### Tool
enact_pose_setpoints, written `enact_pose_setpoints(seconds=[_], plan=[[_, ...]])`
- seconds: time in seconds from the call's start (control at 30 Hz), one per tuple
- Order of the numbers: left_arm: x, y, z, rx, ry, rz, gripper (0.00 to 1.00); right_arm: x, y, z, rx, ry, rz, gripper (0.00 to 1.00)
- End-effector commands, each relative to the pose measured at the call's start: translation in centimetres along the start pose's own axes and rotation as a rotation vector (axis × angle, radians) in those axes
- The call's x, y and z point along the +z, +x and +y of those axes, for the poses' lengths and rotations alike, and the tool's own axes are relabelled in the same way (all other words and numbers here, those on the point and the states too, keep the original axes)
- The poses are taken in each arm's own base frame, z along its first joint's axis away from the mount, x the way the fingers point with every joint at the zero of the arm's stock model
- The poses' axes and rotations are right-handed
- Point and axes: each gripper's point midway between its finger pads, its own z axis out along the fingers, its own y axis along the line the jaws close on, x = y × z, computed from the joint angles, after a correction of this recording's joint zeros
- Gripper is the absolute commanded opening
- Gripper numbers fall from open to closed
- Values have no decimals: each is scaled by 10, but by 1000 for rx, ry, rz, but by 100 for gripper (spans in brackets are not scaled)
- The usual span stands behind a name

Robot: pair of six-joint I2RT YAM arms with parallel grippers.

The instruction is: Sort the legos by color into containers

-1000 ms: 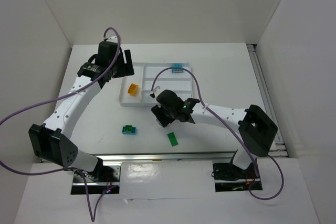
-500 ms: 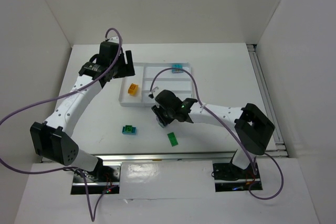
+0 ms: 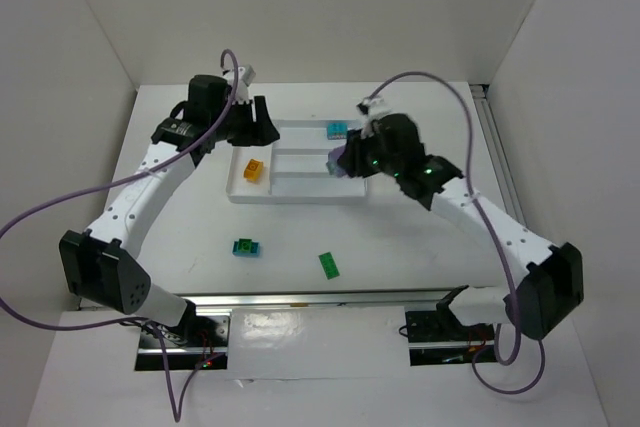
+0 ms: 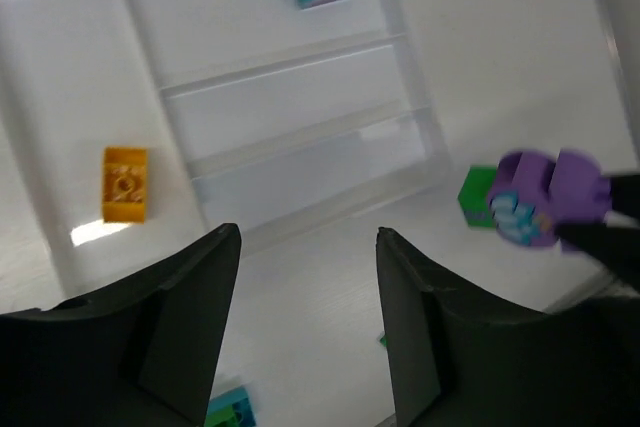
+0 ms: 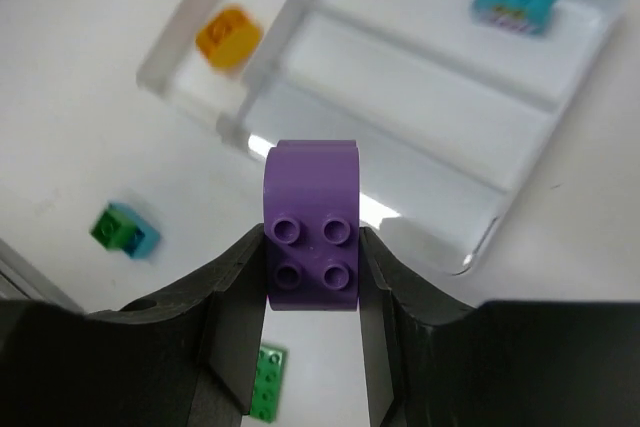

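The white tray (image 3: pixel 295 200) lies at the table's middle back. A yellow-orange lego (image 3: pixel 253 170) sits in its left section and a teal lego (image 3: pixel 337 130) in its far long section. My right gripper (image 3: pixel 343 164) is shut on a purple lego (image 5: pixel 311 237) and holds it above the tray's right end. My left gripper (image 3: pixel 252 129) is open and empty over the tray's back left corner; its wrist view shows the purple lego (image 4: pixel 545 197). A teal-and-green lego (image 3: pixel 245 247) and a flat green lego (image 3: pixel 329 265) lie on the table in front of the tray.
White walls close in the table on the left, back and right. A purple cable loops above each arm. The two arm bases stand at the near edge.
My right arm has swung up and to the right from the table in front of the tray to above the tray's right end, carrying the purple lego. My left gripper shifted slightly right.
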Motion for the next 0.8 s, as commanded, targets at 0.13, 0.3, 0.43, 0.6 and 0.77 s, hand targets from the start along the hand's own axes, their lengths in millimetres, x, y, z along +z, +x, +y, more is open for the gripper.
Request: enact_pose_setpoints(seconds=[0.13, 0.3, 0.43, 0.6, 0.77], plan=[[-38, -17, -65, 38, 546, -119, 81, -62, -84, -6, 169, -285, -226, 22], [-42, 5, -92, -45, 847, -110, 86, -90, -101, -2, 248, -529, -287, 22], [-33, 16, -105, -43, 1013, -34, 88, -99, -96, 10, 299, -631, -274, 22], [-32, 17, -124, -12, 1132, -54, 88, -103, -96, 17, 278, -662, -263, 22], [-15, 18, -140, 44, 1083, -47, 91, -105, -98, 21, 259, -664, -258, 22]])
